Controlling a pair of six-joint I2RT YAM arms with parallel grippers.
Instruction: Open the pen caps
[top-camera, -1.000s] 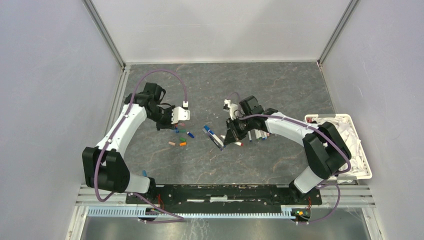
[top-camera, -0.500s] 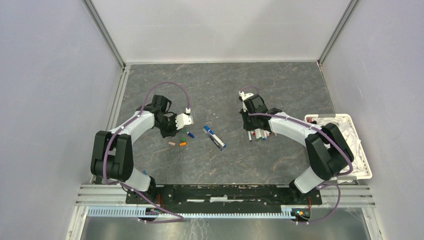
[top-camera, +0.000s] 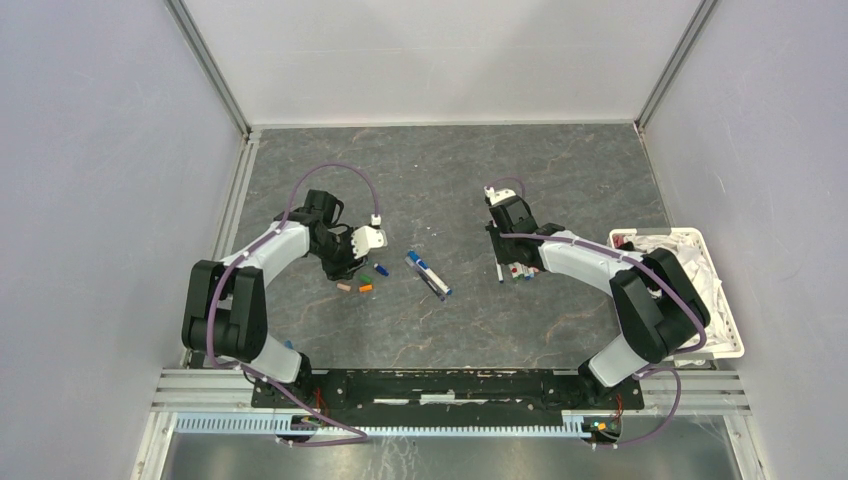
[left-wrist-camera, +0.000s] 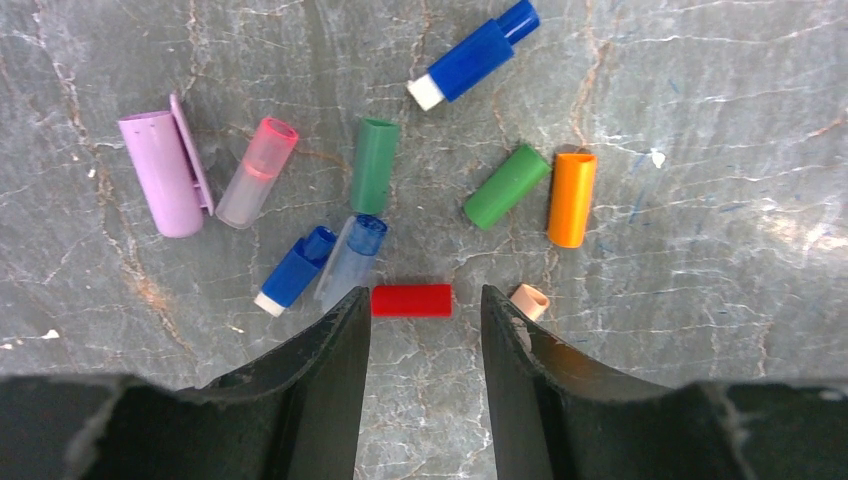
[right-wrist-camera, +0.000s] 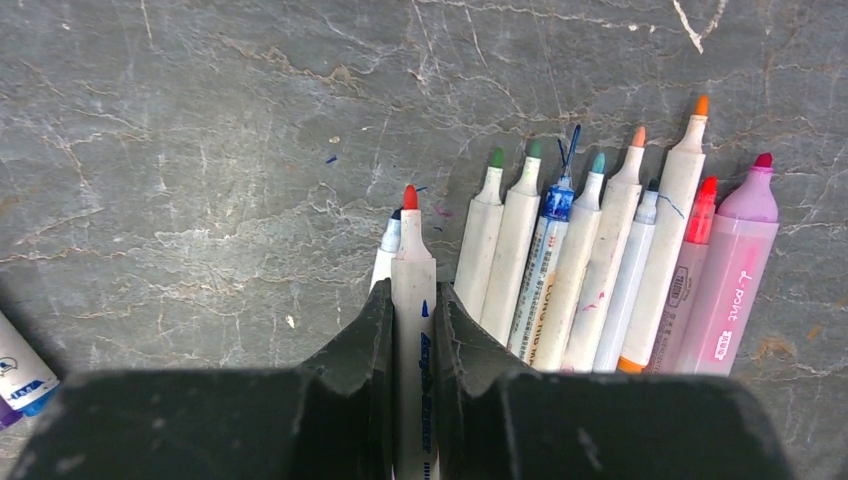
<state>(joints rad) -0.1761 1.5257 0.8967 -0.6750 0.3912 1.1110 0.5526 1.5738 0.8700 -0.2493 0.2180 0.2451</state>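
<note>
**A:** What is the left hand (left-wrist-camera: 424, 296) doing?

**B:** Its jaws stand moderately apart and grip nothing. A red cap (left-wrist-camera: 411, 300) lies crosswise on the grey marbled surface (left-wrist-camera: 700, 380) between the fingertips. A peach cap (left-wrist-camera: 529, 300) sits just at the right fingertip, at three o'clock of the red one.

**A:** And farther out?

**B:** At ten o'clock of the red cap, a blue cap with a white end (left-wrist-camera: 293, 272) lies against a clear bluish cap (left-wrist-camera: 351, 262). At one o'clock a green cap (left-wrist-camera: 506, 187) and an orange cap (left-wrist-camera: 571, 198) lie close together. Beyond those, toward eleven o'clock, are a darker green cap (left-wrist-camera: 373, 165), a see-through pink cap (left-wrist-camera: 257, 172) and a lilac cap with a clip (left-wrist-camera: 165, 172). Farthest, at twelve o'clock, is a large blue cap (left-wrist-camera: 472, 58).

**A:** The right hand (right-wrist-camera: 412, 300)?

**B:** It is pinched narrow on a red-tipped pen (right-wrist-camera: 411, 230), whose uncapped tip points to twelve o'clock. A blue-tipped pen (right-wrist-camera: 388, 245) is half hidden just at its left. From one to three o'clock a row of uncapped pens (right-wrist-camera: 560, 260) lies side by side, touching, with tips pointing away. The row ends in a fat pink marker (right-wrist-camera: 735, 280).

**A:** From above?

**B:** The hands are well apart, with a pair of loose pens (top-camera: 428, 273) lying between them. A white basket (top-camera: 733, 335) sits at three o'clock.
</note>
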